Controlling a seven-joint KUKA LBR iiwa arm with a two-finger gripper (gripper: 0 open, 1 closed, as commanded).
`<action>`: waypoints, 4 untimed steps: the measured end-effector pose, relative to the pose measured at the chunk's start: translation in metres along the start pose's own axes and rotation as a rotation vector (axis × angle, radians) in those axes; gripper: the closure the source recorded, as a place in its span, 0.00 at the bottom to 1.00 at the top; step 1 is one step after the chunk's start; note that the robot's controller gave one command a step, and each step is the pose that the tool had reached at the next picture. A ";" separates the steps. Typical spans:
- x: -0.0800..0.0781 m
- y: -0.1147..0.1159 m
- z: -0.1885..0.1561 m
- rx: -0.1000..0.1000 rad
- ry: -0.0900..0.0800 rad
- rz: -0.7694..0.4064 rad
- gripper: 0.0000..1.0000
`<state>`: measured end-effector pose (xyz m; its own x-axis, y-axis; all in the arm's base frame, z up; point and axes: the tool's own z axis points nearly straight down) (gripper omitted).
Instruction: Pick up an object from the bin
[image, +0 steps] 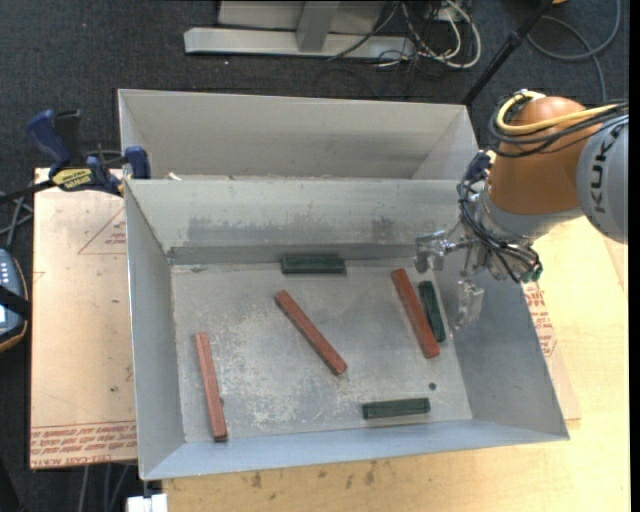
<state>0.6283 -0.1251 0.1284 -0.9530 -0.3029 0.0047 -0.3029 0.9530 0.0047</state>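
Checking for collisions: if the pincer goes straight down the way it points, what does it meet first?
Likely the dark green bar lying beside the red-brown bar near the bin's right wall, though depth is unclear.

1 camera looks down on the bin (300, 140) from above, set a little toward its 6 o'clock side, far enough to show it whole; the arm (540, 170) enters at 3 o'clock.

Dark carpet floor (70, 55), cables (447, 42), grey base (250, 42).
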 end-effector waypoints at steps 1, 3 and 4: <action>-0.003 -0.002 -0.001 0.011 -0.017 -0.079 0.00; -0.009 0.005 0.056 0.007 -0.009 -0.427 0.00; -0.017 0.032 0.053 0.013 -0.010 -0.828 1.00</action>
<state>0.6342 -0.0898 0.0754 -0.4214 -0.9069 -0.0037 -0.9068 0.4214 -0.0090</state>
